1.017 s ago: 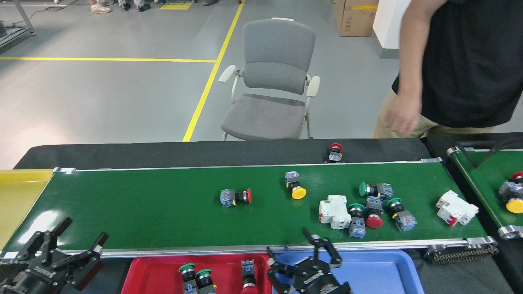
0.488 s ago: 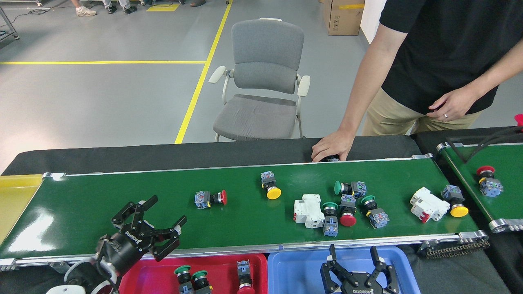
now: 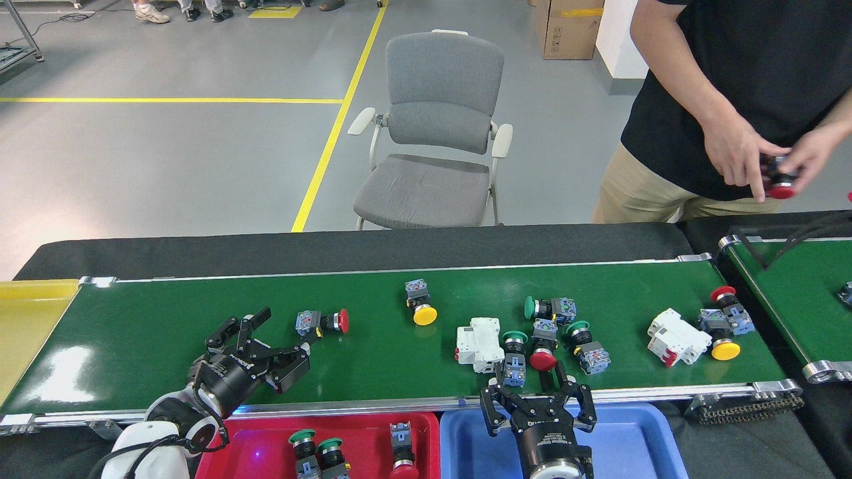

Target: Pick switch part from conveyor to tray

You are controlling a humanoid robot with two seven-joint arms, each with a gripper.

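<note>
On the wide glossy dark-green conveyor [image 3: 166, 319], the red-capped switch part with a blue-grey base [image 3: 323, 322] was seen lying on its side, carried further left than half a second before. The black left gripper [image 3: 279, 342], jaws spread and empty, had been advanced over the belt to just beside that part. The black right gripper [image 3: 539, 392], likewise spread, had been brought to the near rail. At the near edge, the red plastic tray [image 3: 266, 442] was shown holding several switches.
</note>
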